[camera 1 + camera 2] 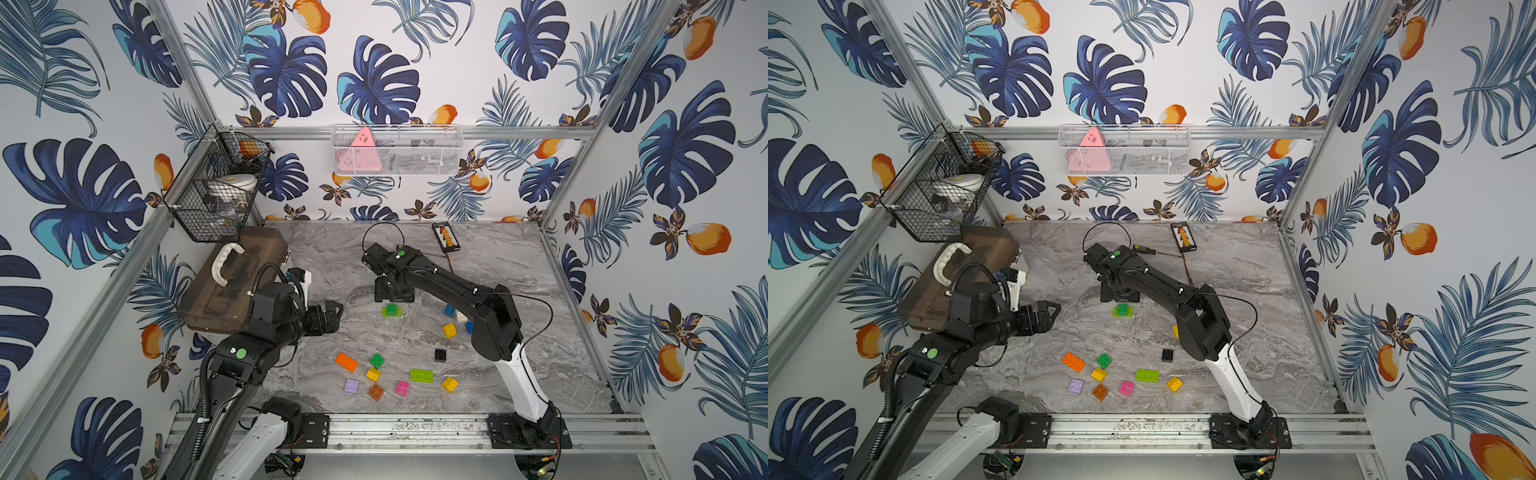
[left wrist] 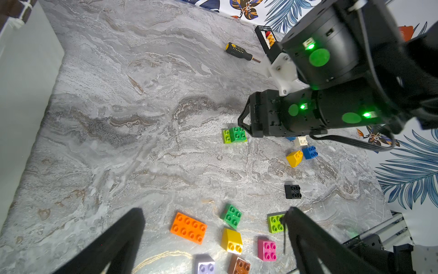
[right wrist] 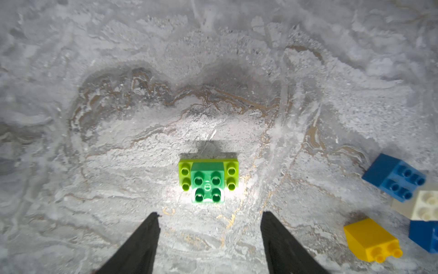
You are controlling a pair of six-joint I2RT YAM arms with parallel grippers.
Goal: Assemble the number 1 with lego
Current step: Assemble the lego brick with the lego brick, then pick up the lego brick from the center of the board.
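Lego lies loose on the table [image 1: 519,266]. One small stack [image 3: 208,180] sits just ahead of the right gripper [image 3: 210,214]: a green brick [image 3: 208,187], two studs by two, pressed onto the middle of a lime brick [image 3: 231,175] twice as long, so a pair of lime studs shows at each end. The gripper is open, its tapered black fingers [image 3: 142,242] spread wider than the stack, with the tips short of it and touching nothing. In both top views it hangs over the table on the far-wall side of the stack.

Off to one side of the stack lie a blue brick [image 3: 393,176], a white brick [image 3: 424,206] just beside it, and a yellow brick [image 3: 369,239] tipped on its side.

The left gripper [image 2: 215,211] is wide open and empty, well apart from the stack. Well away from its raised tips lie an orange brick [image 2: 188,227], long and flat, a pink brick [image 2: 267,249] and a black brick [image 2: 293,191].

All the bricks are glossy hard plastic with round studs and square edges. The table is grey and marble-patterned, with tan veins and a faintly grainy look.
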